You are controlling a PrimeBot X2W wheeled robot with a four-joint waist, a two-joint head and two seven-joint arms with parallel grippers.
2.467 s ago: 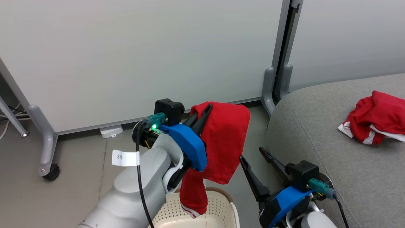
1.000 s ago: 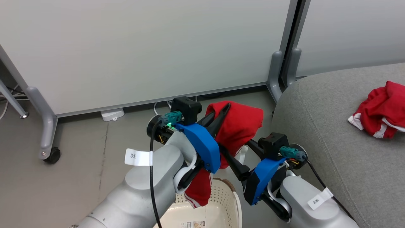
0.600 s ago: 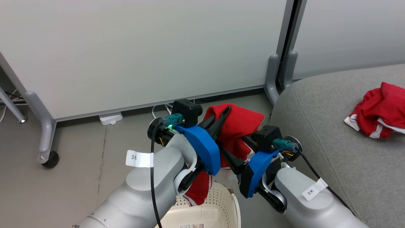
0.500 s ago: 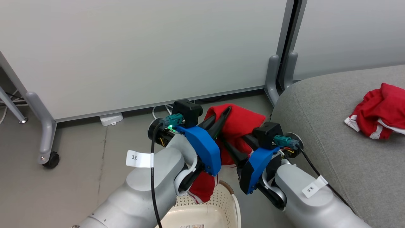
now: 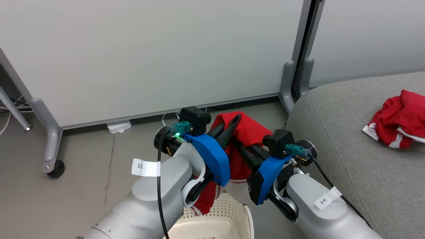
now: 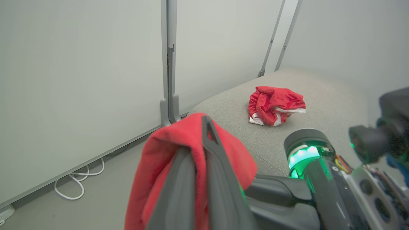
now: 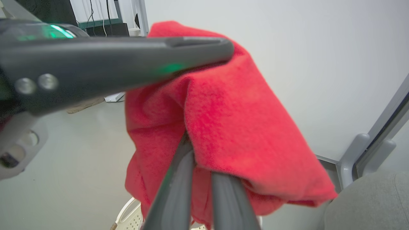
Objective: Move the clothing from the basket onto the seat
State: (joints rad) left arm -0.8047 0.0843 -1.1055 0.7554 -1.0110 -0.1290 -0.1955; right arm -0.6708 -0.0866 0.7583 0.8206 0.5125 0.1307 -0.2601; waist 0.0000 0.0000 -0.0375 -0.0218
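Halfway home, by the look of it. Already lying on the seat: the first garment, crumpled, well back from the near edge. Up in the air beside the seat's rounded corner: the second garment, hoisted above the basket, white-striped hem dangling just over the basket's mouth.

Clamped on the top fold, the left claw, jaws closed with red cloth squeezed between. Meeting it from the other side, the right claw, fingers drawn nearly together, tips buried in the fabric. Pinching it too, judging from the right wrist view. Two grips on one soft bundle, then.

Only a corner of the basket in frame, so no telling what else lies inside.

Left to do, at a guess: swing across to the grey cushion, lower, open both claws. After that, done, provided nothing more waits down below.
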